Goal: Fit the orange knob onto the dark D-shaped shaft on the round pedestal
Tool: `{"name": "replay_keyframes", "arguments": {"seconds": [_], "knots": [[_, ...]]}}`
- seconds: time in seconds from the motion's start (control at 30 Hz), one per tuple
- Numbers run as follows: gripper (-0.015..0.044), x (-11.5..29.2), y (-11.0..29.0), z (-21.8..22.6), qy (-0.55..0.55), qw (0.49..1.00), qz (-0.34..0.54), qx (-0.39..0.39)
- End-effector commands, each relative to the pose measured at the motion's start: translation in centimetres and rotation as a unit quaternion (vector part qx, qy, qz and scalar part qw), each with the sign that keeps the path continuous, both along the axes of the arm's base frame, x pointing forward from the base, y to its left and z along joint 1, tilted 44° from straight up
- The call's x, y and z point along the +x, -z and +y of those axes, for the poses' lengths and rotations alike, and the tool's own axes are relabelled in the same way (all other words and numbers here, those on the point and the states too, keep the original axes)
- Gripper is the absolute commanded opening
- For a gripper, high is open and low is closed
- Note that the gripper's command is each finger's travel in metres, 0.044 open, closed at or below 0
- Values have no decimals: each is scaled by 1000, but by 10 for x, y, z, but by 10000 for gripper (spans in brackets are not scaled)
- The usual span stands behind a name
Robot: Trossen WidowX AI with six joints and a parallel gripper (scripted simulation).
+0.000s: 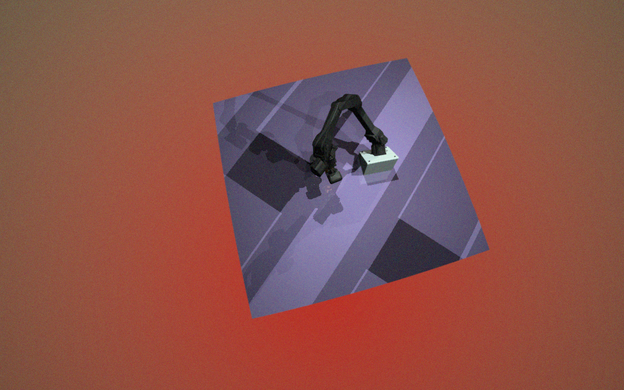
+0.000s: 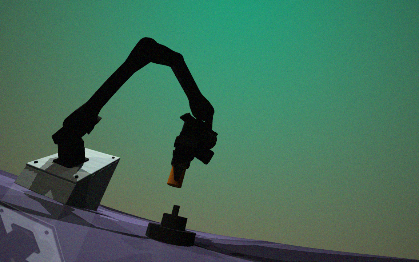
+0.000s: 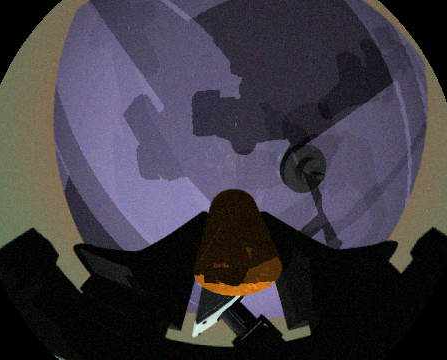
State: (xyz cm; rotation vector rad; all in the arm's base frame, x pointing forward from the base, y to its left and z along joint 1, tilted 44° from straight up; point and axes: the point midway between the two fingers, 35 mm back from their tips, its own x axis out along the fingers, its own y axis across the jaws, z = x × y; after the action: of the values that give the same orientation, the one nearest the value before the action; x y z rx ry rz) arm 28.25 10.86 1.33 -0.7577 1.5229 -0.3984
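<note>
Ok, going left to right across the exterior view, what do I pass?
Grey base block carrying the arm's foot → round pedestal with the dark shaft → the tool, shut on the orange knob, hanging above the shaft.
</note>
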Motion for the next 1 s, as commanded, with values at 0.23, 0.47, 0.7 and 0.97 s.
{"name": "replay_keyframes", "arguments": {"seconds": [0.23, 0.47, 0.7, 0.97], "knots": [[0, 18, -18, -27, -4, 1000, -7, 3], [0, 27, -27, -45, -4, 1000, -7, 1], [0, 34, -37, -63, -3, 1000, -8, -3], [0, 40, -48, -86, -2, 1000, -9, -8]]}}
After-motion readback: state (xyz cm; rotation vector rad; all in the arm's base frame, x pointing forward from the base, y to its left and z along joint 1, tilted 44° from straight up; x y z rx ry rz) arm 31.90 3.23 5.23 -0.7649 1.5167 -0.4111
